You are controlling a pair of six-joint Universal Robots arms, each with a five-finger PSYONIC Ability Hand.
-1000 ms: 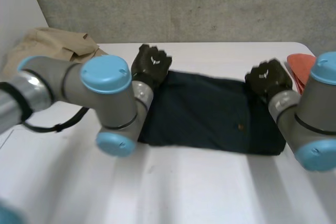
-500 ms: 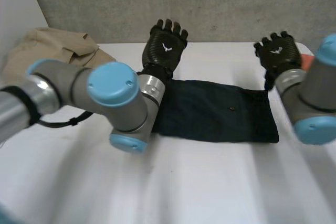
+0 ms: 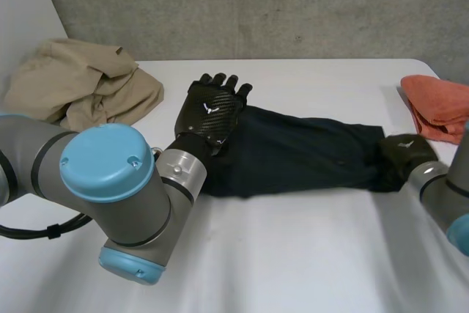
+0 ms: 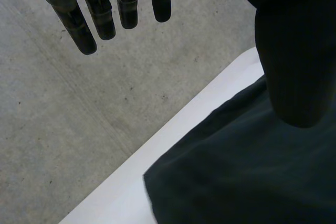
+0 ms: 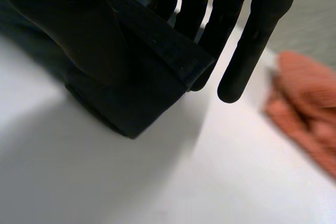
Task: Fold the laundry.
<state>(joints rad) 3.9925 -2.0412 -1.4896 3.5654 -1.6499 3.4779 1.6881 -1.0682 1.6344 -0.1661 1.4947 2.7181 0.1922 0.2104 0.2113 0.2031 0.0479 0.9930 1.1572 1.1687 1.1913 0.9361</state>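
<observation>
The white tabletop (image 3: 293, 254) carries three pieces of laundry, and only one of them is being worked. A dark navy garment (image 3: 300, 155) is laid across the middle of the tabletop as a long, narrow band running from side to side, so at least one lengthwise fold is judged to be done. Its right end is seen in the right wrist view as a doubled, thick edge. A crumpled tan garment (image 3: 80, 89) is heaped at the far left corner, well apart from the dark band, and no fold is seen in it. An orange-red cloth (image 3: 440, 104) is set at the right edge, near the right end of the dark navy garment but not touching it; whether it is properly folded cannot be told. The left hand (image 3: 211, 111) is held over the far left end of the dark navy garment with its fingers (image 4: 100, 17) straight and spread and the thumb apart, and nothing is gripped. The right hand (image 3: 405, 153) is placed low at the right end, where the doubled edge appears to be pinched between the thumb and the straight fingers (image 5: 252, 45). The crosswise folds of the band are judged to be left, and the tan garment after it.
</observation>
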